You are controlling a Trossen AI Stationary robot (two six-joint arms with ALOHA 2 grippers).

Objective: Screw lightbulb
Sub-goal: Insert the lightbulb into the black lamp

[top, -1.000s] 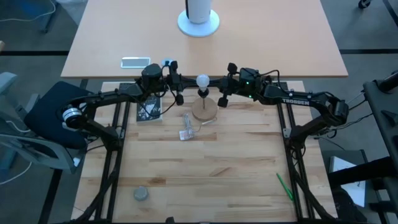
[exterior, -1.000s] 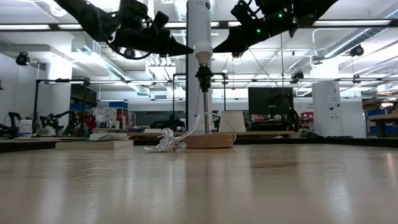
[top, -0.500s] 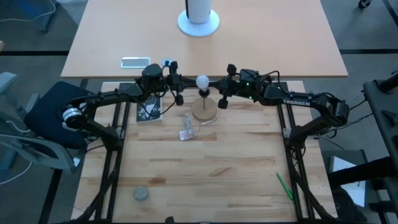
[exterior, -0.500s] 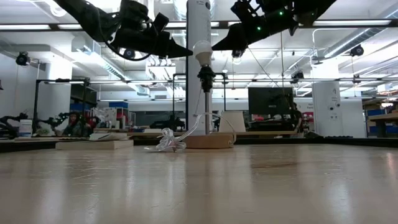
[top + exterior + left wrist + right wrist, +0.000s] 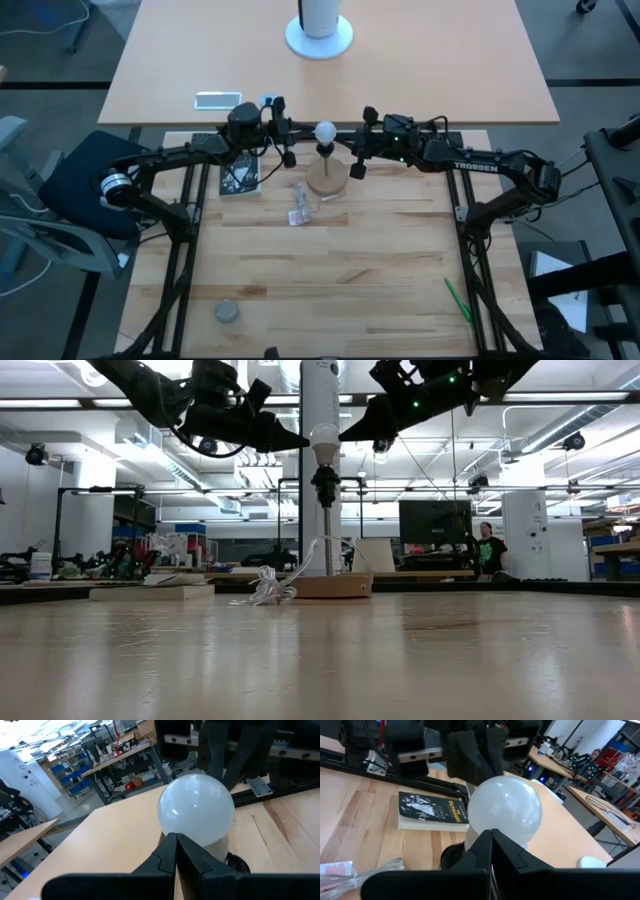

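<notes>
The white lightbulb (image 5: 325, 130) sits upright in a black socket (image 5: 325, 482) on a thin stem, which rises from a round wooden disc (image 5: 328, 180) resting flat on the table. My left gripper (image 5: 303, 131) is shut and level, its tip at the globe's left side. My right gripper (image 5: 346, 136) is shut too, and comes at the globe from the right, slanting slightly down. Both wrist views look past shut fingers straight at the globe (image 5: 196, 805) (image 5: 505, 807). My left gripper sets the tip of its shut fingers (image 5: 175, 840) against the lower left side of the globe (image 5: 314, 444), coming level from the table's left. My right gripper sets its shut fingertips (image 5: 491, 836) against the globe's right side (image 5: 337, 438), coming from the table's right and slanting slightly down. The bulb stays upright in the socket between the two tips.
The stand's bundled clear cord (image 5: 300, 205) lies just near and left of the disc. A book (image 5: 240, 175) lies under the left arm. A grey round object (image 5: 227, 312) and a green pen (image 5: 457, 300) lie near the front. A person (image 5: 485, 545) stands in the room behind.
My right gripper has edged toward the table's left, against the bulb. The stand, which leaned a second ago, now stands more upright, and its wooden disc has slid slightly toward the left. Both grippers have stayed shut.
</notes>
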